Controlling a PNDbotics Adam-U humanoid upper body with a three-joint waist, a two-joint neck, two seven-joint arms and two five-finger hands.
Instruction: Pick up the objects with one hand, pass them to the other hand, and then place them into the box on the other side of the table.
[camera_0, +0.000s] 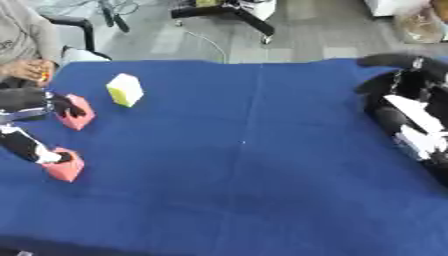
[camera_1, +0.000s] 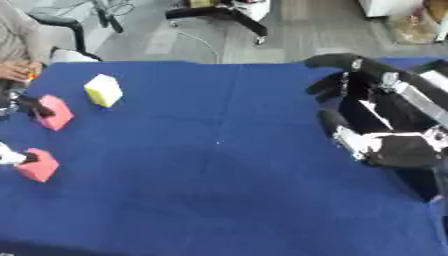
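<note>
Left hand (camera_0: 35, 107) is reaching in from the left edge of the desk (camera_0: 245, 165), its dark fingers at the far pink block (camera_0: 79, 112); whether those fingers are curling round the block, merely touching it or not touching it at all cannot be told. A second part of the same hand, white and black, is hovering above the near pink block (camera_0: 66, 167), which is sitting closer to the front left of the desk. Both pink blocks are resting on the blue cloth (camera_1: 219, 200) that is covering the desk, one behind the other along the left side. A pale yellow block (camera_0: 125, 90) is standing just beyond and to the right of the far pink block, apart from it and untouched.

Right hand (camera_1: 376, 120) is hovering over the right side of the desk, well apart from all three blocks. Its fingers are spreading in a relaxed, open pose with the thumb curving out toward the centre, and it is holding nothing.

At the far left corner a person's hand (camera_0: 26, 70) is resting at the desk's edge, holding something small and orange; it is not touching any of the blocks. Beyond the desk, a grey floor (camera_0: 306, 35) is showing, with the black legs of a stand (camera_0: 232, 12) crossing it.
</note>
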